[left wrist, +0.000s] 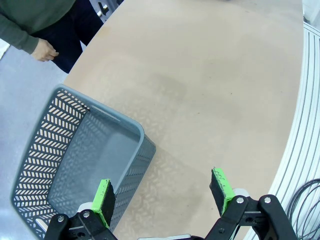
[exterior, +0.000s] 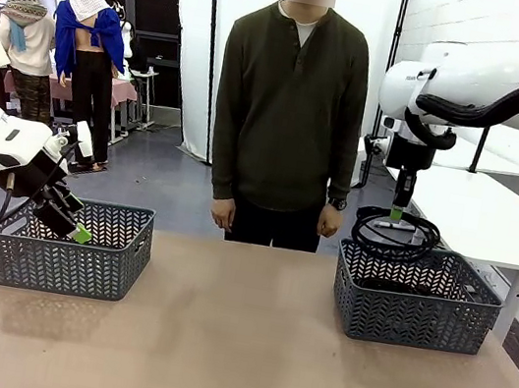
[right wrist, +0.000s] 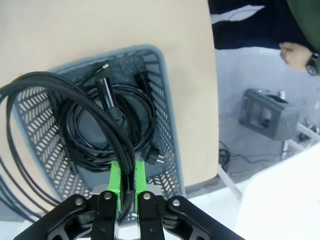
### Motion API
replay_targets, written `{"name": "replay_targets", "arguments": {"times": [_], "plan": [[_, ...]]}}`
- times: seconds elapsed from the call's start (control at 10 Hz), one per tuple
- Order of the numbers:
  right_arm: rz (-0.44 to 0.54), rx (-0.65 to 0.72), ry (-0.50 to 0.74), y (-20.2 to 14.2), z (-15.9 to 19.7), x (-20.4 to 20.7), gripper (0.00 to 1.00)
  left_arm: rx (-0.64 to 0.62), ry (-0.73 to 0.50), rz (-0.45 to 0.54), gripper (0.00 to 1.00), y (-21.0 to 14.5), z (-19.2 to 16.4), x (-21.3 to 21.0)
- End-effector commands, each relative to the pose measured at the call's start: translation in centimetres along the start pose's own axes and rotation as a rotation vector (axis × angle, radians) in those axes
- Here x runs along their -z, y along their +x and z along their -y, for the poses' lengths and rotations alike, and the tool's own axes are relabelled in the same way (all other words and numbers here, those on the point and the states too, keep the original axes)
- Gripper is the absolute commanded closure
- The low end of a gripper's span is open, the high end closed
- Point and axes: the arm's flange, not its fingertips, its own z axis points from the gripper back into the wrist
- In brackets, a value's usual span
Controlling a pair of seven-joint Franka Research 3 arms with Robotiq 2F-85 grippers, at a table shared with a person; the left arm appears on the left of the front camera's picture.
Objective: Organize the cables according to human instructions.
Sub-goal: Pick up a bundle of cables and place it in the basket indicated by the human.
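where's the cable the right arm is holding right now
The held cable hangs as a coil from the right gripper, just above the right basket on the table's right side in the front view, over the cables in the basket.

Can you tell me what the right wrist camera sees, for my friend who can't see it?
The right tool is shut on a coiled black cable, holding it above a grey basket that has more cables inside, on a tan table.
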Motion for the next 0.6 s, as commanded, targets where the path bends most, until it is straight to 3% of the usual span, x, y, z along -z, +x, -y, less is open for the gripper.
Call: {"name": "replay_targets", "arguments": {"times": [0.0, 0.5], "plan": [[0.013, -0.082, -0.005, -1.4, -0.4, 1.3, 1.0, -0.008, -0.008, 0.007, 0.0, -0.4, 0.1, 0.1], [-0.007, -0.144, -0.002, -2.8, 3.1, 3.8, 1.0, -0.008, -0.008, 0.007, 0.0, -0.4, 0.1, 0.1]]}}
